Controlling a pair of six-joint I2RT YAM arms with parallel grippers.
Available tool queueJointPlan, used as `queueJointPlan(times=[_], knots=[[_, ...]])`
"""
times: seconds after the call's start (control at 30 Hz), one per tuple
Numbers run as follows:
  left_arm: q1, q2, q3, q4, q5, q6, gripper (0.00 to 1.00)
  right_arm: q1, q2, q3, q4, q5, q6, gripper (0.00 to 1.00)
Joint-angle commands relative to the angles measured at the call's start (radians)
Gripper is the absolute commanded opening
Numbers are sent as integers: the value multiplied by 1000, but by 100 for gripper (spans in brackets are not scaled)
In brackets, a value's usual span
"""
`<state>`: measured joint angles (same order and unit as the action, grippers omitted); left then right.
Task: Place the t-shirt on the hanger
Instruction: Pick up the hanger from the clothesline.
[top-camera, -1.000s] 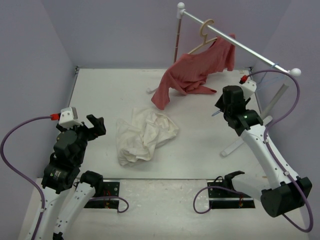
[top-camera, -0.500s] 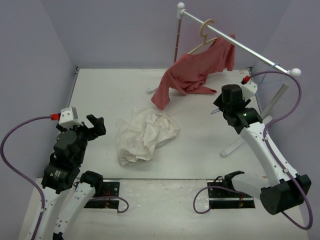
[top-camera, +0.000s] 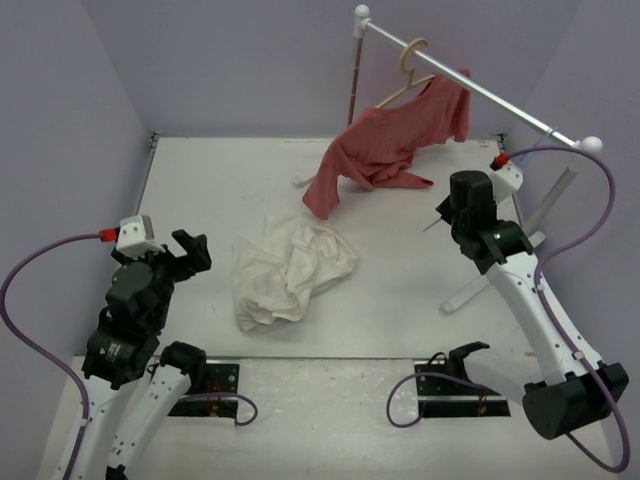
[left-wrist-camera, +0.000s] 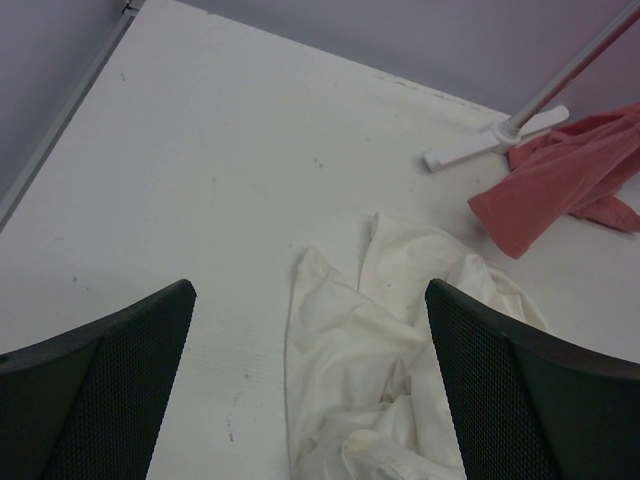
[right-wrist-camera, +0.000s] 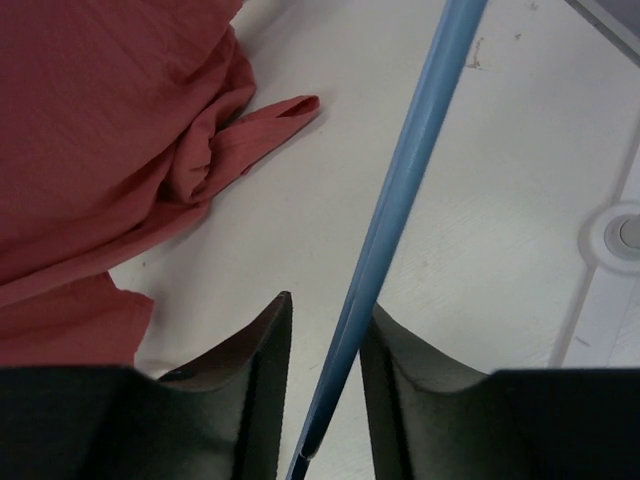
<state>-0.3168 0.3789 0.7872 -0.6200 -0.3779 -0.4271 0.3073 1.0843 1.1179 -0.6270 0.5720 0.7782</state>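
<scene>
The task is at its start, judging by how things lie. The t-shirt (top-camera: 290, 270) is a crumpled heap on the counter (top-camera: 200, 190), left of the middle and nearer the near edge. No part of it is lifted or threaded onto anything.

The hanger (right-wrist-camera: 400, 200) is well apart from it, over the right side of the counter. In the right wrist view one thin blue wire of it runs straight between the right fingers (right-wrist-camera: 255, 400). These are drawn in narrow around it. A little gap shows on either side of the wire where it is in view, so I cannot tell whether they have it clamped. From overhead only a short blue sliver shows beside that wrist, and the rest of its outline is too thin to follow.

The left fingers (left-wrist-camera: 100, 400) are spread wide and hold nothing. They hang near the left edge and point at the t-shirt.

A red shirt (top-camera: 390, 145) on a beige hanger (top-camera: 410, 70) droops from the rail (top-camera: 470, 88) to the far edge.

What is left, I judge, is nearly everything. The hanger must be secured and brought over, the t-shirt lifted, and its neck opened and worked onto the wire.
</scene>
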Motion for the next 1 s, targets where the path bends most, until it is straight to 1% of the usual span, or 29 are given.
queueJointPlan(times=[0.0,0.23,0.33,0.43,0.67,0.97], knots=[[-5,-11,-11,40,0,4,100,-4,-11,9,20,0,20,28],[-9,-9,-10,42,1,4,100,-4,-24,-20,23,4,24,27],[-10,-9,-11,43,1,4,100,-4,-32,-33,14,7,32,19],[-12,-9,-11,42,4,5,100,-4,-48,-54,18,8,30,16],[-12,-12,-11,43,4,5,100,-4,-81,-79,15,-5,15,0],[-13,-16,-11,43,2,5,100,-4,-104,-3,-39,-22,-76,0]])
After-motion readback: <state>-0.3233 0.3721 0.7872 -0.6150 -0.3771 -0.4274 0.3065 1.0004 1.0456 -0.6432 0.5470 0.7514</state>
